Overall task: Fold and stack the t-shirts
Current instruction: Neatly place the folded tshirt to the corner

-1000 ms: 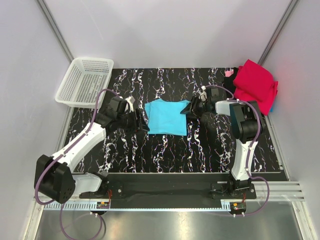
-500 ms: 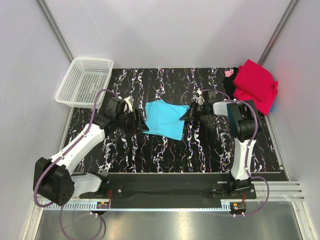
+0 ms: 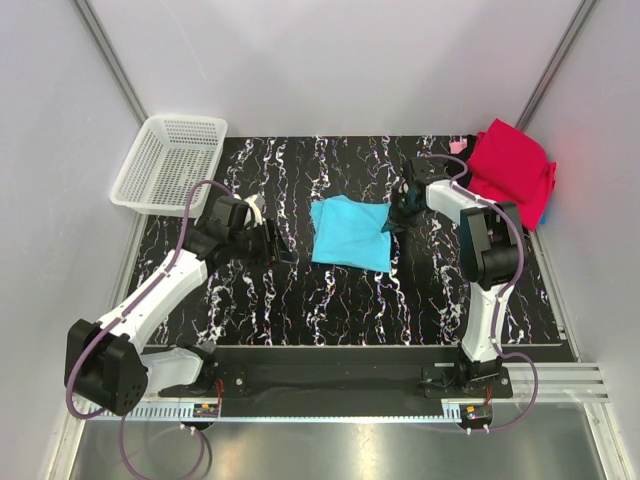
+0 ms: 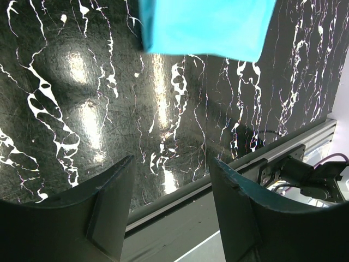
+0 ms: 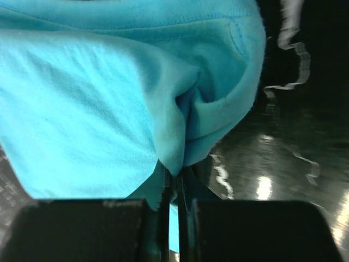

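A folded turquoise-blue t-shirt (image 3: 350, 232) lies mid-table; its cloth fills the right wrist view (image 5: 98, 93) and shows at the top of the left wrist view (image 4: 204, 27). My right gripper (image 3: 397, 213) is shut on the shirt's right edge, with cloth bunched between its jaws (image 5: 177, 180). My left gripper (image 3: 283, 245) stands open to the left of the shirt, apart from it, with nothing between its fingers (image 4: 112, 207). A crimson red t-shirt (image 3: 512, 168) tops a pile at the back right, with pink (image 3: 458, 146) and blue (image 3: 545, 212) cloth showing at its edges.
A white mesh basket (image 3: 168, 160) stands at the back left. The black marbled table (image 3: 330, 300) is bounded by grey walls on both sides. A metal rail (image 4: 218, 185) runs along the near table edge.
The right gripper has shut on the turquoise shirt's right edge and dragged the shirt to the right and back. The left gripper has barely moved and now stands clear of the shirt.
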